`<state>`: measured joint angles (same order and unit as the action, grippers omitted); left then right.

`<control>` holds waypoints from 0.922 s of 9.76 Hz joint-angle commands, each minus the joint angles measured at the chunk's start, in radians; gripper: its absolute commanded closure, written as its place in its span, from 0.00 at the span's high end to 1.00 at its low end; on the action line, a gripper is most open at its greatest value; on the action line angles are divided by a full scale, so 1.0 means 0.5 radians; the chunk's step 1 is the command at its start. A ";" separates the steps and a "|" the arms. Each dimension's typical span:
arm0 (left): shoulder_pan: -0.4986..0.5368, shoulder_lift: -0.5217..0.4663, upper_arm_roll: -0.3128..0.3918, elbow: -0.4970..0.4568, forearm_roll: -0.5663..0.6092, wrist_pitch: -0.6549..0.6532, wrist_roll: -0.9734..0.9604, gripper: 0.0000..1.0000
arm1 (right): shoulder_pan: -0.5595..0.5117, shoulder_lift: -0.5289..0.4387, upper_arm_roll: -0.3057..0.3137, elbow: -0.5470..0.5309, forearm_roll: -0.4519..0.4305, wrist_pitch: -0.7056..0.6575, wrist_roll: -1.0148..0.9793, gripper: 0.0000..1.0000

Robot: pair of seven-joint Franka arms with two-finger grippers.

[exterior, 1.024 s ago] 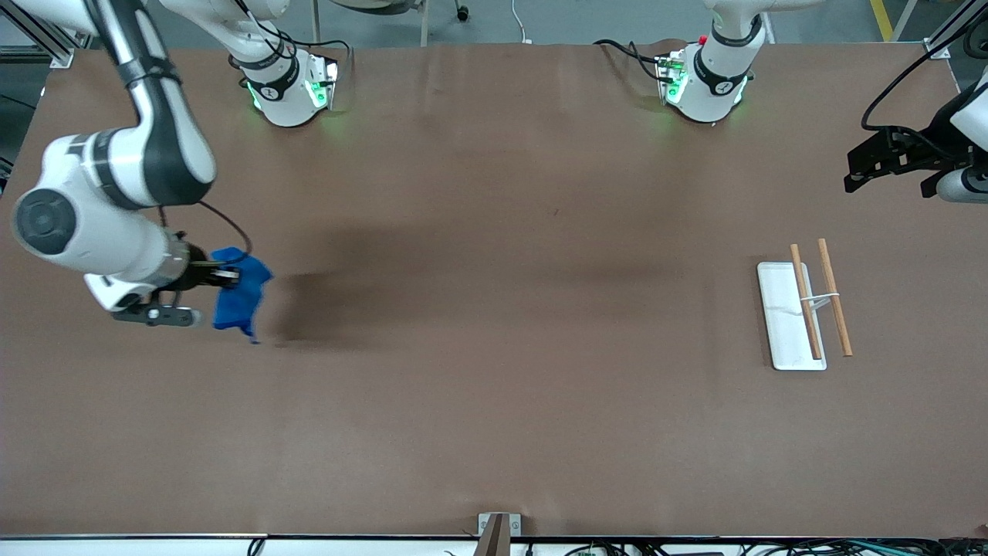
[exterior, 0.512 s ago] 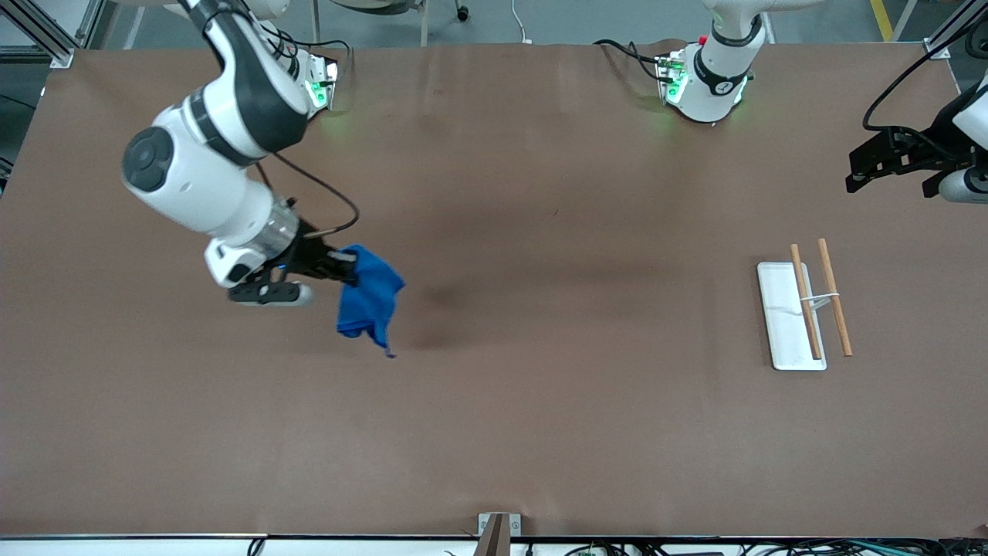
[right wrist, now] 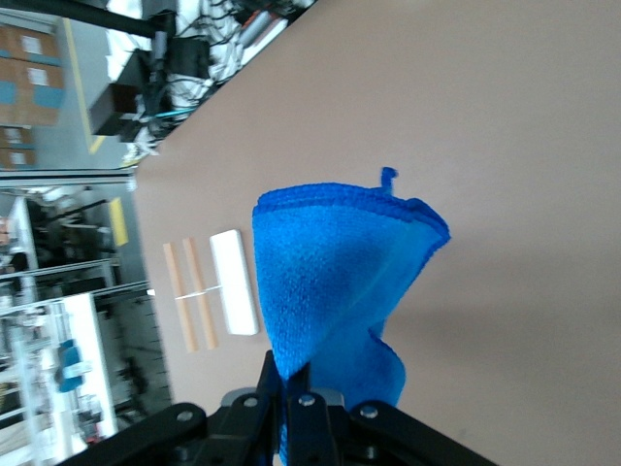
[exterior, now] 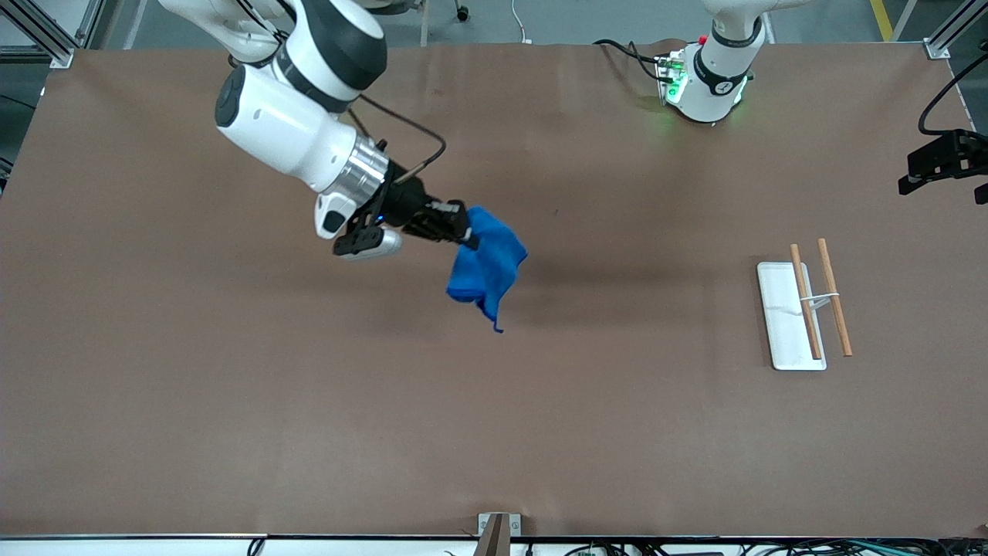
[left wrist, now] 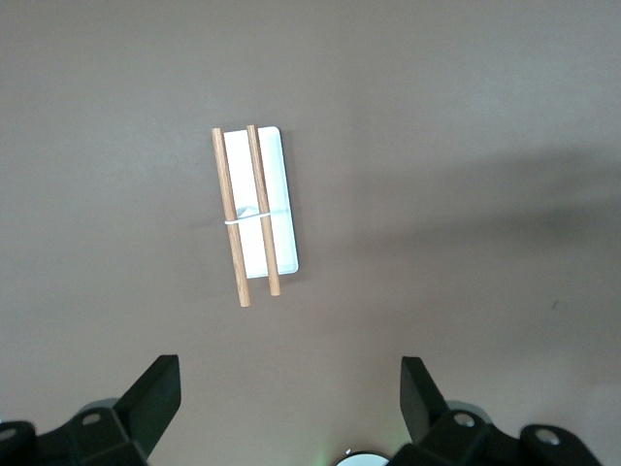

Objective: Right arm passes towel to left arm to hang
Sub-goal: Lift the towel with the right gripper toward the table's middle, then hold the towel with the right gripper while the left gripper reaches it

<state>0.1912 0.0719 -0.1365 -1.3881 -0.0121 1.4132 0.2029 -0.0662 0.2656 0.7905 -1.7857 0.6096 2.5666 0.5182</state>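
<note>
Towel (exterior: pixel 486 270): bright blue, darker stitched edges, bunched and hanging in folds with one corner pointing down; a small tag (right wrist: pixel 388 178) sticks out from its edge.
Right gripper (exterior: pixel 461 232): over the middle of the table (exterior: pixel 494 432), fingers pinched together on the towel's top.
Rack (exterior: pixel 806 305): white base with two wooden rods, toward the left arm's end, nothing on it.
Open room: bare brown tabletop between towel and rack.
Left gripper (left wrist: pixel 289 388): up over the table edge at its own end, fingers wide apart, holding nothing.
Writing: none readable.
</note>
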 commanded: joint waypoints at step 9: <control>-0.226 0.506 -0.236 -0.261 -1.058 0.536 -0.176 1.00 | 0.034 0.153 0.232 0.148 0.490 0.300 0.007 0.00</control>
<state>0.0636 0.2751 -0.2537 -1.4953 -0.4946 1.6669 0.1062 -0.0447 0.3353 0.8920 -1.7233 0.8321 2.7063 0.5226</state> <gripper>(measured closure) 0.000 0.956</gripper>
